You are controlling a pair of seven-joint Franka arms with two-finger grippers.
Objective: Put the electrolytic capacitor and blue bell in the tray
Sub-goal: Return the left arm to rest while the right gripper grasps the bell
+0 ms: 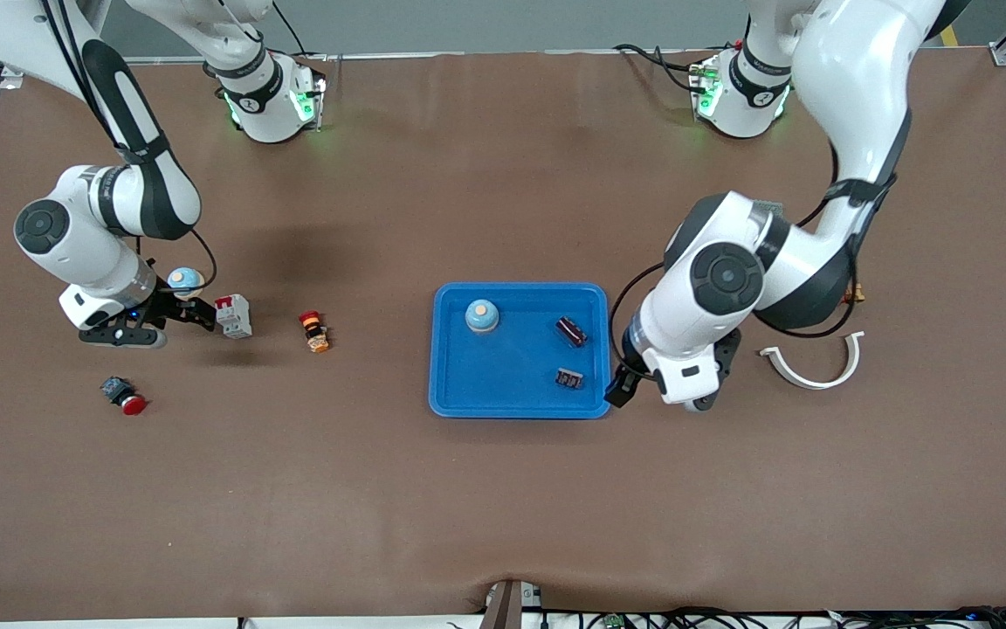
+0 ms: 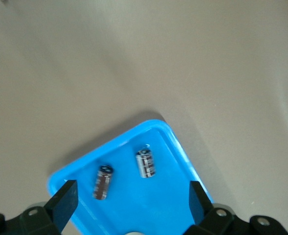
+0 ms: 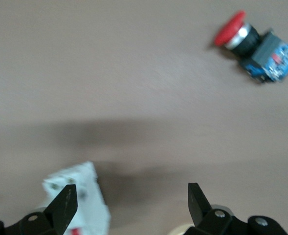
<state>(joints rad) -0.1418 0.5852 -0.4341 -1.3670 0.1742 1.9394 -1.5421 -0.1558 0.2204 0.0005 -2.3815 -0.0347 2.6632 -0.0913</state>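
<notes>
Resting near the middle of the brown desk (image 1: 503, 489), the blue tray (image 1: 503, 393) carries a blue bell (image 1: 482, 316) in its corner toward the robots' bases and the right arm's end, and two dark electrolytic capacitors: one capacitor (image 1: 571, 330) lying farther from the front camera, the other capacitor (image 1: 568, 378) nearer to it, both along the tray's side toward the left arm's end. The left claw (image 1: 630, 384) hangs with its fingers spread wide and empty over the tray's corner at that end, and the left wrist view looks straight down on both capacitors between its parted fingertips (image 2: 65, 200). At the right arm's end of the desk, the right claw (image 1: 154, 319) is likewise released and holds nothing, low over the desk just beside a white circuit breaker (image 1: 233, 315), with a second blue bell (image 1: 185, 279) close against the arm. Between the breaker and the tray lies a small orange and red switch (image 1: 314, 331), while a red push button (image 1: 124, 395) on a dark body sits nearer to the front camera than the right claw. A white curved plastic clip (image 1: 815, 367) lies on the desk toward the left arm's end, well apart from the tray
</notes>
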